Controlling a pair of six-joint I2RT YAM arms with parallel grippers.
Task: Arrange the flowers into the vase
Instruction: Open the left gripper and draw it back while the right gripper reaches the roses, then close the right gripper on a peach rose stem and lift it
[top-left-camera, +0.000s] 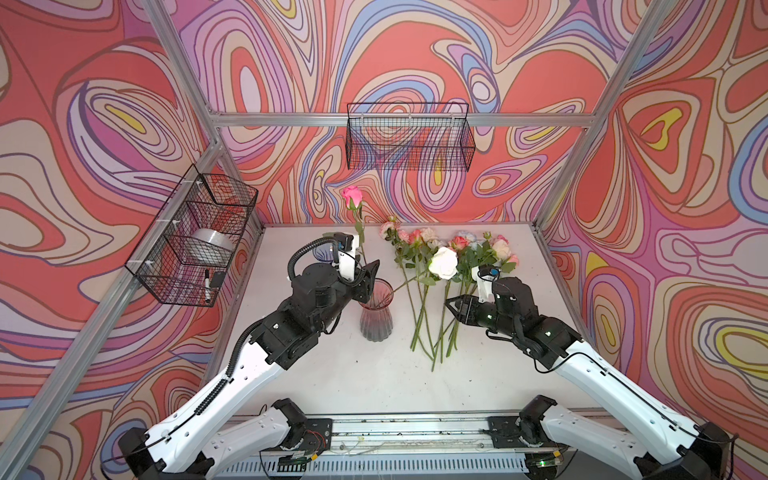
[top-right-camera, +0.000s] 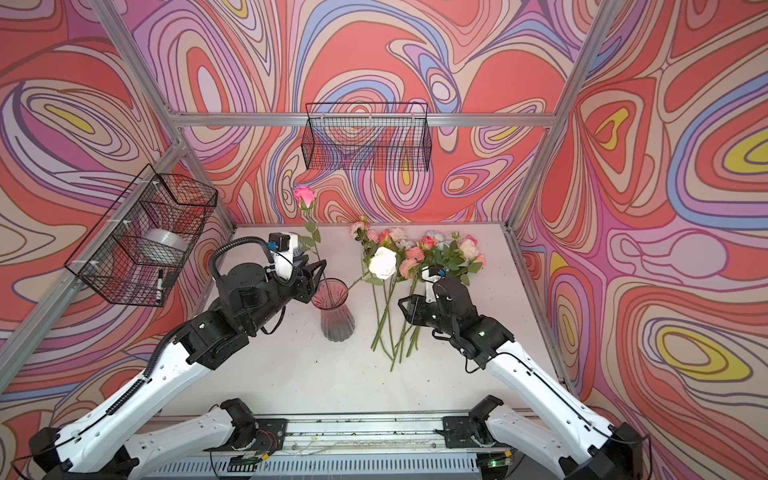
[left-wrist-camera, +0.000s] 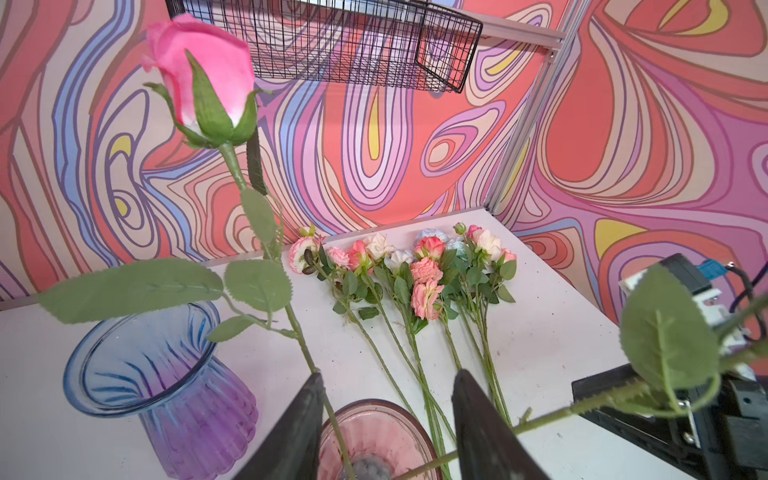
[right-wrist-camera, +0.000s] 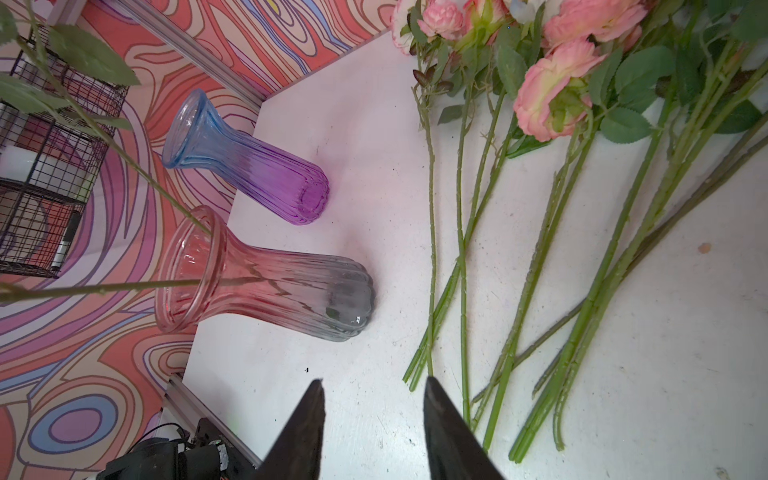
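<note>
Beside the pink vase (top-left-camera: 376, 316), on its right in both top views, most of the flowers (top-left-camera: 459, 242) lay flat on the white table (top-left-camera: 332, 382). Their heads were coral, pale pink, cream and a little pale blue, with green leaves and long thin stems fanned out toward the arms. Two roses already stood in the pink vase. A pink rose (top-left-camera: 352, 196), tight-budded, rose nearly upright, and a white rose (top-left-camera: 444, 262), fully open, leaned out over the vase's right side toward the lying bunch.

The left gripper (left-wrist-camera: 386, 415) hung just above the vase's mouth, its jaws parted to a moderate gap. The pink rose's stem ran past the tip of one finger (left-wrist-camera: 301, 424), perhaps brushing it, though the wrist view was too close to tell; it was not clamped. The right gripper (right-wrist-camera: 374, 407) hovered above the right edge of the lying stems, jaws moderately apart with nothing between them. Behind the pink vase stood a blue-and-purple vase (left-wrist-camera: 166, 374).
</note>
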